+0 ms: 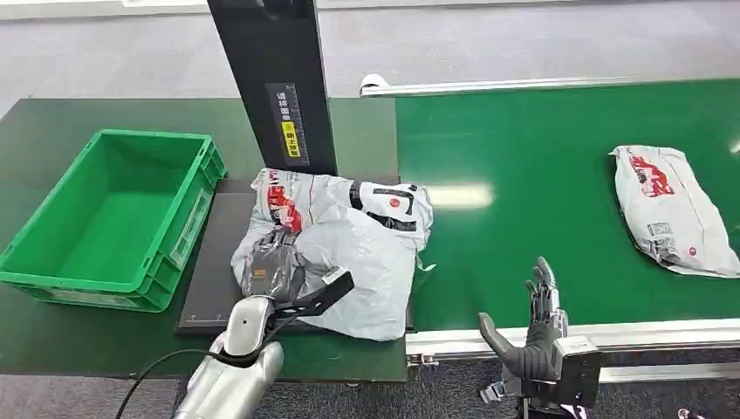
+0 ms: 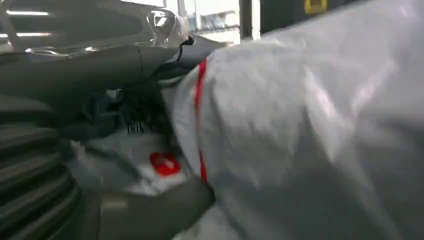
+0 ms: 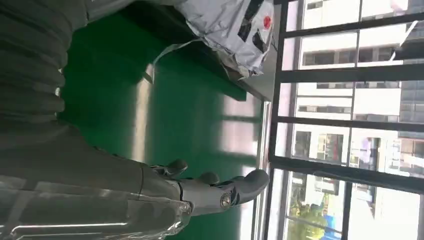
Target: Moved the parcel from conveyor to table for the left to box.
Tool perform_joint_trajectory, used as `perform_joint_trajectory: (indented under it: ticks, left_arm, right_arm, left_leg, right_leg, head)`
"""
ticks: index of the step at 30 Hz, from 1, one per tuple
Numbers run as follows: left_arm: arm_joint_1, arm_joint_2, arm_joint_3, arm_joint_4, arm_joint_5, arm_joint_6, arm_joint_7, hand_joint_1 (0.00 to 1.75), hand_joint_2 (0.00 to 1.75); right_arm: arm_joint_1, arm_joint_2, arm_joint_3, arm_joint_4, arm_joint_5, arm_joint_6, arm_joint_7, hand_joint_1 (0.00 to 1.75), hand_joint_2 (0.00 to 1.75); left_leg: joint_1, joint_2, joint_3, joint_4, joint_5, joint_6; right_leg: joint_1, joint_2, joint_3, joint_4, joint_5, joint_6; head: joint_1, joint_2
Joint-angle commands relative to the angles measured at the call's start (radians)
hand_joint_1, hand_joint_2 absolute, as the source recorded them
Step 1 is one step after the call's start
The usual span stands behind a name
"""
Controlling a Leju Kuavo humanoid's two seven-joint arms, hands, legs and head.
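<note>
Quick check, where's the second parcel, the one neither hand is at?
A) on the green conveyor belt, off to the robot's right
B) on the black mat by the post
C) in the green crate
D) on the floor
A: the second parcel lies flat on the conveyor belt far to the robot's right, while the green crate holds nothing and the left hand is at the other parcel on the black mat.

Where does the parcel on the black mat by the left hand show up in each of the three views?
Head view: parcel at centre, on the black mat, left hand on it.
Left wrist view: grey wrapper with a red stripe, close up.
Right wrist view: near the top edge.
Shared landmark: the parcel's round red mark.
</note>
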Motion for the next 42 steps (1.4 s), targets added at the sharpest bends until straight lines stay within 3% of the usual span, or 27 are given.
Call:
perform_joint_trajectory:
  ticks: [1, 8, 13, 15, 16, 19, 21, 24, 25, 26, 30, 33, 35, 36, 38, 42]
  left_arm:
    - [0.070, 0.033, 0.051, 0.054, 0.037, -0.094, -0.021, 1.75, 1.75]
    - [0.085, 0.042, 0.023, 0.150, 0.044, -0.192, -0.077, 1.75, 1.75]
    - [0.152, 0.036, 0.044, 0.008, 0.140, -0.006, -0.163, 1.75, 1.75]
    - [0.200, 0.042, 0.043, -0.124, 0.227, 0.126, -0.252, 1.75, 1.75]
    - [0.255, 0.051, 0.029, -0.261, 0.295, 0.299, -0.341, 1.75, 1.75]
    - [0.372, 0.111, -0.021, -0.480, 0.190, 0.510, -0.396, 1.75, 1.75]
    - [0.423, 0.088, 0.031, -0.593, 0.176, 0.512, -0.454, 1.75, 1.75]
    - [0.464, 0.033, 0.136, -0.677, 0.215, 0.512, -0.681, 1.75, 1.75]
    - [0.469, -0.026, 0.205, -0.725, 0.235, 0.512, -0.811, 1.75, 1.75]
    - [0.473, -0.041, 0.214, -0.743, 0.250, 0.512, -0.841, 1.75, 1.75]
    - [0.472, -0.054, 0.223, -0.875, 0.207, 0.512, -0.841, 1.75, 1.75]
    - [0.457, -0.074, 0.305, -0.913, 0.149, 0.512, -0.841, 1.75, 1.75]
    - [0.390, -0.099, 0.528, -0.880, 0.107, 0.512, -0.841, 1.75, 1.75]
    - [0.378, -0.098, 0.561, -0.876, 0.091, 0.512, -0.826, 1.75, 1.75]
    - [0.295, 0.001, 0.686, -0.784, 0.000, 0.512, -0.617, 1.75, 1.75]
    - [0.193, 0.170, 0.731, -0.609, 0.029, 0.512, -0.460, 1.75, 1.75]
  right_arm:
    - [-0.032, 0.003, -0.023, 0.081, 0.001, 0.019, 0.003, 0.00, 1.75]
    - [-0.025, -0.011, -0.002, 0.087, 0.002, 0.015, 0.009, 0.00, 1.75]
    - [0.005, -0.004, -0.022, 0.047, -0.019, 0.020, 0.011, 0.00, 1.75]
    - [0.020, 0.005, -0.041, 0.019, -0.045, 0.027, 0.012, 0.00, 1.75]
    - [0.029, 0.015, -0.058, 0.003, -0.075, 0.031, 0.008, 0.00, 1.75]
    - [0.014, 0.008, -0.063, 0.041, -0.127, 0.010, -0.022, 0.00, 1.75]
    - [-0.001, -0.005, -0.049, 0.070, -0.146, -0.005, -0.044, 0.00, 1.75]
    - [-0.041, -0.032, -0.004, 0.120, -0.133, -0.015, -0.075, 0.00, 1.75]
    - [-0.057, -0.041, 0.016, 0.135, -0.145, -0.010, -0.082, 0.00, 1.75]
    - [-0.065, -0.044, 0.024, 0.143, -0.149, -0.012, -0.088, 0.00, 1.75]
    - [-0.091, -0.059, 0.064, 0.160, -0.160, -0.019, -0.101, 0.00, 1.75]
    - [-0.109, -0.063, 0.081, 0.168, -0.176, -0.023, -0.105, 0.00, 1.75]
    - [-0.101, -0.066, 0.097, 0.150, -0.194, -0.030, -0.119, 0.00, 1.75]
    - [-0.100, -0.067, 0.100, 0.149, -0.194, -0.030, -0.119, 0.00, 1.75]
    - [-0.094, -0.057, 0.115, 0.145, -0.185, -0.038, -0.126, 0.00, 1.75]
    - [-0.093, -0.047, 0.145, 0.150, -0.174, -0.048, -0.130, 0.00, 1.75]
  left_leg:
    - [0.000, 0.003, 0.004, -0.003, 0.000, 0.000]
    - [-0.001, 0.002, 0.010, -0.003, -0.001, 0.000]
    - [-0.001, 0.004, 0.018, -0.005, -0.003, 0.001]
    - [-0.001, 0.004, 0.018, -0.005, -0.003, 0.001]
    - [0.000, 0.004, 0.018, -0.003, -0.004, 0.001]
    - [0.000, 0.006, 0.016, -0.002, -0.005, 0.000]
    - [0.000, 0.006, 0.013, -0.002, -0.005, 0.000]
    - [0.001, 0.005, 0.010, -0.001, -0.005, 0.000]
    - [0.001, 0.007, 0.009, -0.001, -0.005, 0.000]
    - [0.001, 0.008, 0.008, -0.001, -0.005, 0.000]
    - [0.001, 0.006, 0.004, 0.001, -0.005, 0.000]
    - [0.001, 0.007, 0.004, 0.000, -0.004, 0.000]
    - [0.001, 0.005, 0.005, -0.001, -0.004, 0.000]
    - [0.001, 0.007, 0.006, -0.003, -0.003, 0.000]
    - [0.000, 0.004, 0.007, -0.002, -0.003, 0.000]
    - [0.001, 0.004, 0.009, -0.005, -0.002, -0.001]
  right_leg:
    - [0.000, 0.003, 0.003, -0.003, 0.001, 0.000]
    - [0.000, 0.002, 0.011, -0.002, 0.000, 0.000]
    - [-0.001, 0.004, 0.019, -0.004, -0.001, 0.001]
    - [-0.001, 0.004, 0.019, -0.004, -0.001, 0.001]
    - [-0.001, 0.004, 0.018, -0.002, -0.002, 0.001]
    - [0.000, 0.006, 0.015, -0.001, -0.003, 0.001]
    - [0.000, 0.006, 0.012, -0.001, -0.003, 0.000]
    - [0.001, 0.004, 0.009, -0.001, -0.003, 0.001]
    - [0.001, 0.006, 0.008, -0.001, -0.003, 0.001]
    - [0.001, 0.008, 0.007, -0.002, -0.002, 0.001]
    - [0.001, 0.006, 0.003, 0.000, -0.002, 0.001]
    - [0.001, 0.007, 0.003, -0.001, -0.002, 0.001]
    - [0.001, 0.004, 0.005, -0.001, -0.003, 0.001]
    - [0.001, 0.006, 0.005, -0.002, -0.001, 0.000]
    - [0.000, 0.004, 0.006, -0.001, -0.003, 0.000]
    - [0.001, 0.004, 0.007, -0.002, -0.002, -0.001]
  head:
    - [0.000, 0.000]
    - [0.000, 0.000]
    - [0.000, 0.000]
    - [0.000, 0.000]
    - [0.000, 0.000]
    - [0.000, 0.000]
    - [0.000, 0.000]
    - [0.000, 0.000]
    - [0.000, 0.000]
    - [0.000, 0.000]
    - [0.000, 0.000]
    - [-0.001, 0.000]
    - [0.000, 0.000]
    - [-0.001, 0.000]
    - [0.000, 0.000]
    - [0.000, 0.000]
